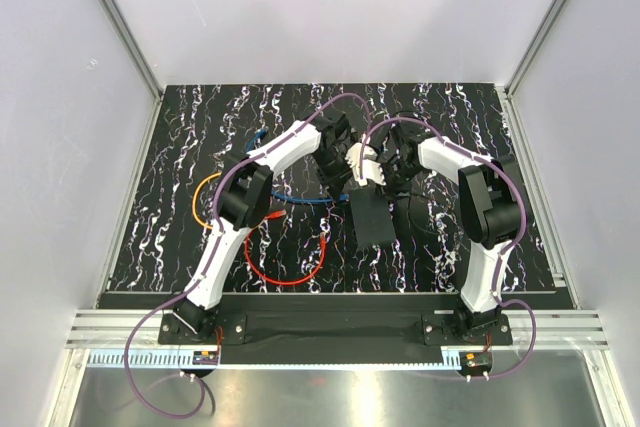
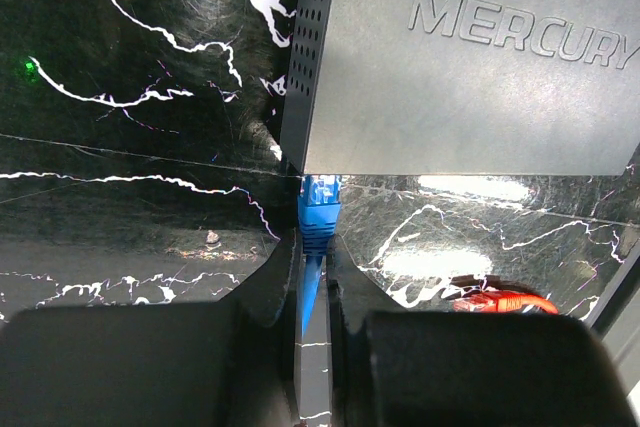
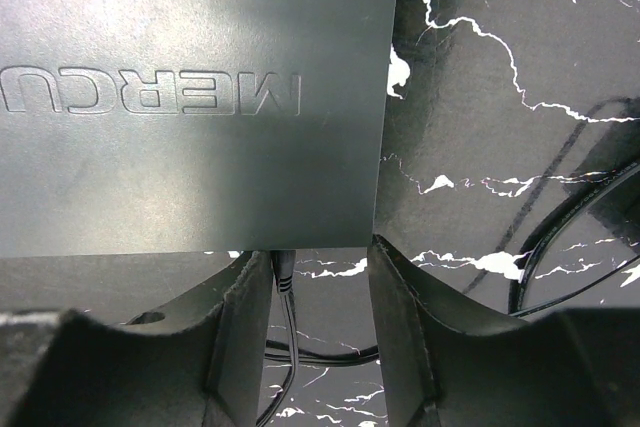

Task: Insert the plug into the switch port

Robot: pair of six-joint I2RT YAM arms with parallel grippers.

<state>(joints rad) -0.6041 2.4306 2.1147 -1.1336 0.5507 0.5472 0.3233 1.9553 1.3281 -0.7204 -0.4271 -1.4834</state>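
Left wrist view, nearest first: the left end effector [image 2: 314, 252] is clenched on the blue plug [image 2: 320, 202], its two dark fingers pressed close on either side of the plug's rear and the blue cable trailing down between them. The plug's tip meets the near edge of the switch [image 2: 470, 97] close to its left corner. The port is hidden under the top face, so I cannot tell whether the plug is seated or only touching. A red connector [image 2: 500, 300] lies on the worktop [image 2: 120, 197] at lower right, partly cut off by the finger.

Right wrist view: the right end effector [image 3: 320, 259] is released, jaws apart, and their tips reach the switch's edge near a corner. Whether they touch it is unclear. A thin black cord [image 3: 288, 312] leaves that edge and runs down through the gap. Its socket is out of sight.

Top external view: both wrists crowd over the far end of the switch and the plug's end shows at its left edge. A red cable [image 1: 290, 275], a blue one [image 1: 300, 199] and an orange one [image 1: 203, 202] loop left of the switch, partly under the left arm.
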